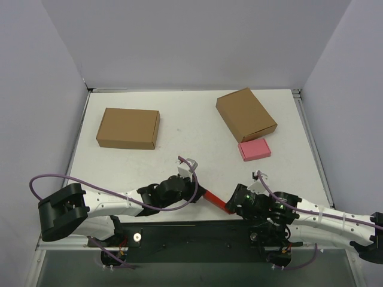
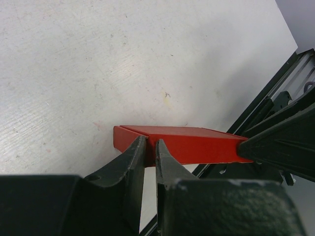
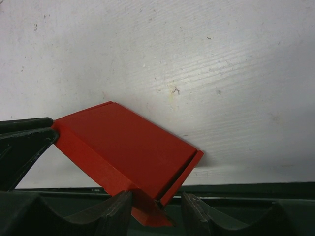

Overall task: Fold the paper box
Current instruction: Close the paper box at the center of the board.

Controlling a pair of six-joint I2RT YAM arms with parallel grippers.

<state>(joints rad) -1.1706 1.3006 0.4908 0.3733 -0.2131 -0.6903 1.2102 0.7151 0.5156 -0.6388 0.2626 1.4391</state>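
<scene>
A: Red card, that; where does the paper box (image 1: 214, 200) sit?
B: At the near edge of the table (image 1: 197, 143), slantwise between the two arms.
A: And the left gripper (image 2: 151, 150)?
B: Jaws nearly together; they pinch a thin wall at one end of the box.
A: The right gripper (image 3: 155, 204)?
B: Its jaws stand apart on either side of the other end's corner; whether they press on it, I cannot tell.
A: Anything else?
B: Two brown boxes (image 1: 128, 128) and a small pink box (image 1: 254, 149); all lie well apart from it, farther back.
</scene>
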